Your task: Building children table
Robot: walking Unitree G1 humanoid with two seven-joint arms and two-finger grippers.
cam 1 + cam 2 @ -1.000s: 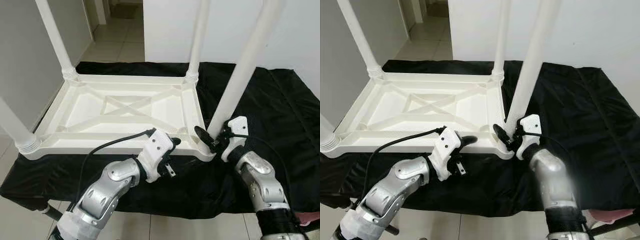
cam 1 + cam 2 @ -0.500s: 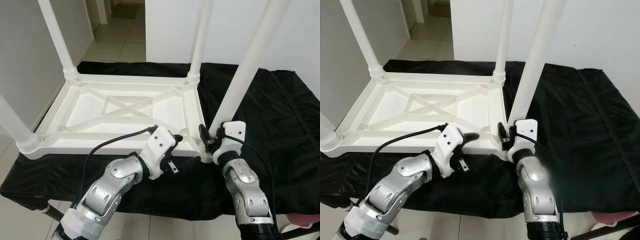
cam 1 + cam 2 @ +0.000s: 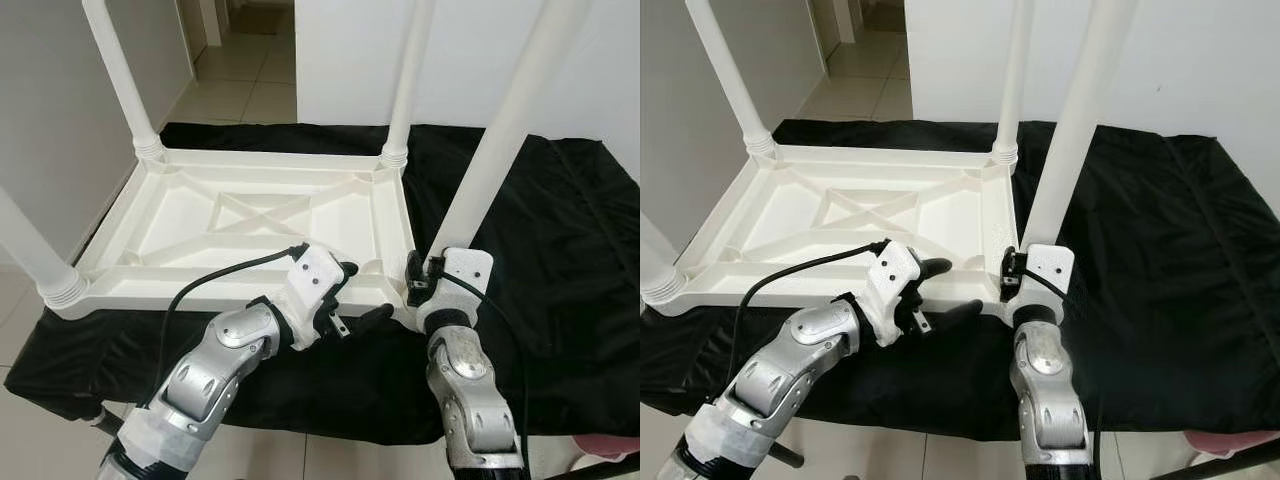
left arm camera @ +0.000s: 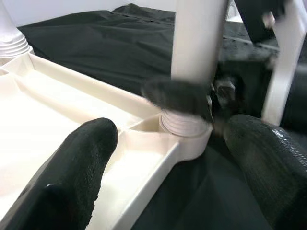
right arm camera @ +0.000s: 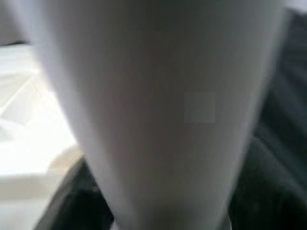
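A white plastic children's table (image 3: 250,215) lies upside down on a black cloth, all its legs pointing up. My right gripper (image 3: 428,276) is shut around the base of the near-right leg (image 3: 500,150), just above the corner socket (image 4: 184,127). That leg (image 5: 158,110) is blurred and very close in the right wrist view. My left gripper (image 3: 361,292) is open and straddles the table's near rim (image 4: 144,172) just left of that corner, one finger (image 4: 72,163) inside the frame and the other finger (image 4: 268,158) outside.
The black cloth (image 3: 560,230) hangs over the front edge of the support. The other legs stand at the far left (image 3: 125,85), far right (image 3: 408,80) and near left (image 3: 30,255). White walls rise left and behind, with a tiled hallway (image 3: 240,80) between them.
My right wrist has swung round the leg's base toward the left, with the forearm now below it. My left gripper has opened, staying nearly in place by the rim.
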